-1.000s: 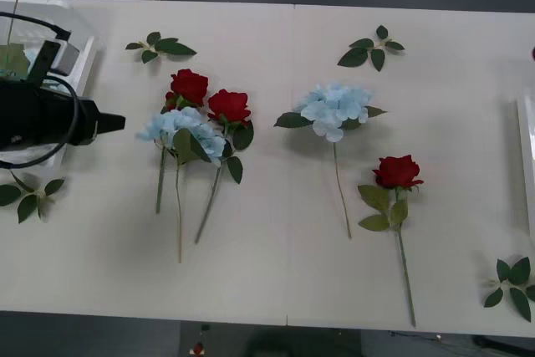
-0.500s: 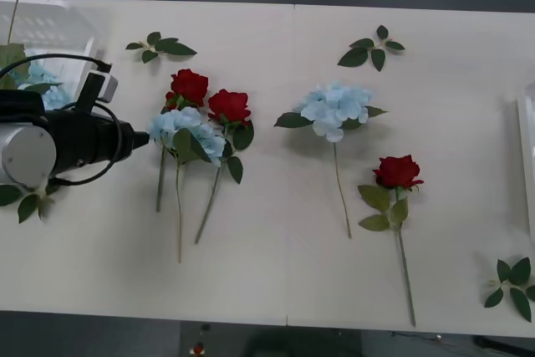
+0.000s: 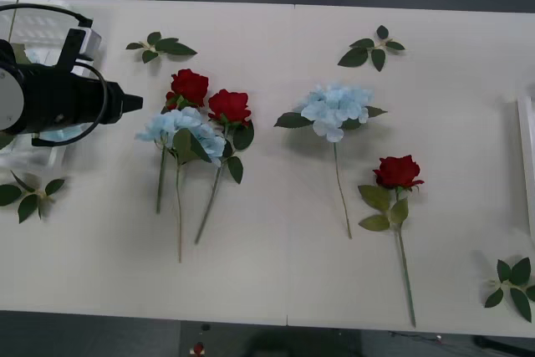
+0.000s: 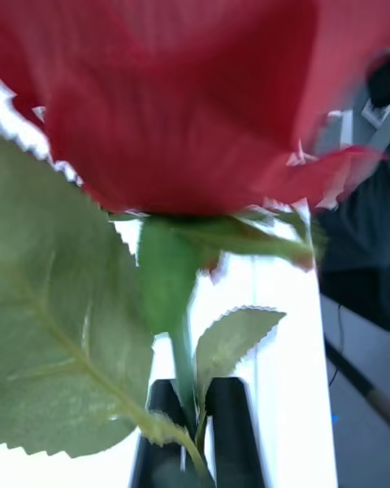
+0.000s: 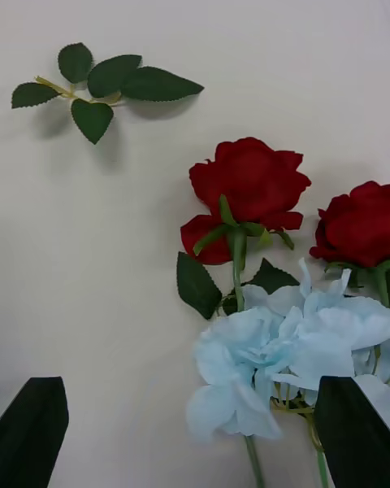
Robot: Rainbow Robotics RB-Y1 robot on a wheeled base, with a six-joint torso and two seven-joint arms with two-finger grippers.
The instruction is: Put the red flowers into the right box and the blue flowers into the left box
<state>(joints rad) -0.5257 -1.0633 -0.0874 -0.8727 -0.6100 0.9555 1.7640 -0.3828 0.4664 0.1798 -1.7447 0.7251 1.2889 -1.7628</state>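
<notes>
Left wrist view, left gripper [image 5: 191, 431] fingers apart above blue flowers [image 5: 276, 350], right fingers [image 4: 231, 431] opening around rose stem [image 4: 185, 366].

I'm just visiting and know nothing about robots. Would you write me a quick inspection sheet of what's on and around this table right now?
Surface: pale white table.
Job's things: two red roses and a pale-blue flower cluster bunched left of centre; another pale-blue cluster mid-table; a lone red rose to its right; white slotted bin at far left; thin white box rim at right edge.
Clutter: loose green leaf sprigs scattered around.
Grippers: left gripper open, hovering beside the bunched flowers; right gripper slightly open and opening around a red rose stem.
Cables: black cable looped on left arm.
Surroundings: dark floor beyond the table.
</notes>
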